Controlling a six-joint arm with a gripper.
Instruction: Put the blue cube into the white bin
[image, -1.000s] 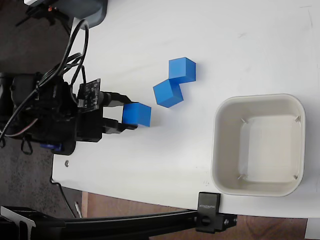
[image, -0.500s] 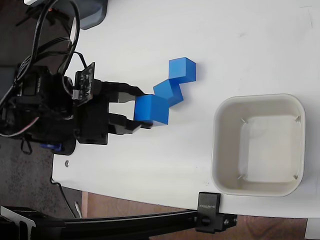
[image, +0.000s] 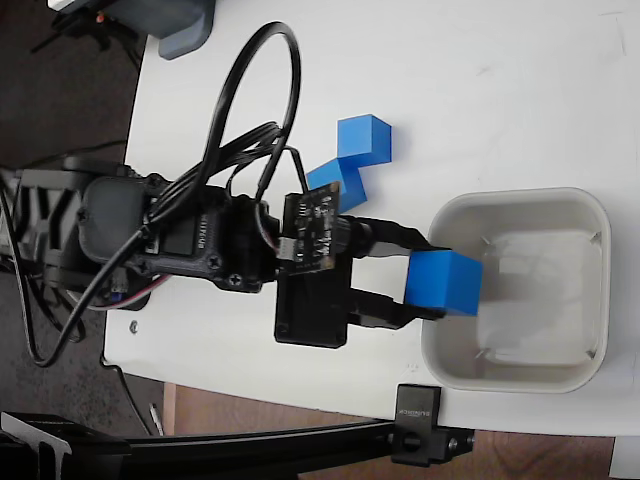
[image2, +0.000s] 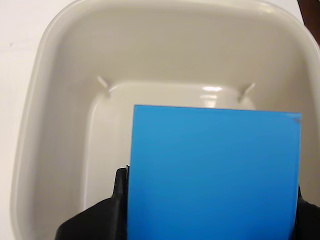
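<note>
The blue cube (image: 443, 283) is held tight in the end effector (image: 425, 272), up in the air over the left rim of the white bin (image: 520, 375), whose open middle is seen just to the right.

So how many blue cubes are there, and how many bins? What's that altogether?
Blue cubes: 3 — one held in the gripper over the bin, two on the table.
White bins: 1.
Total: 4 things.
</note>
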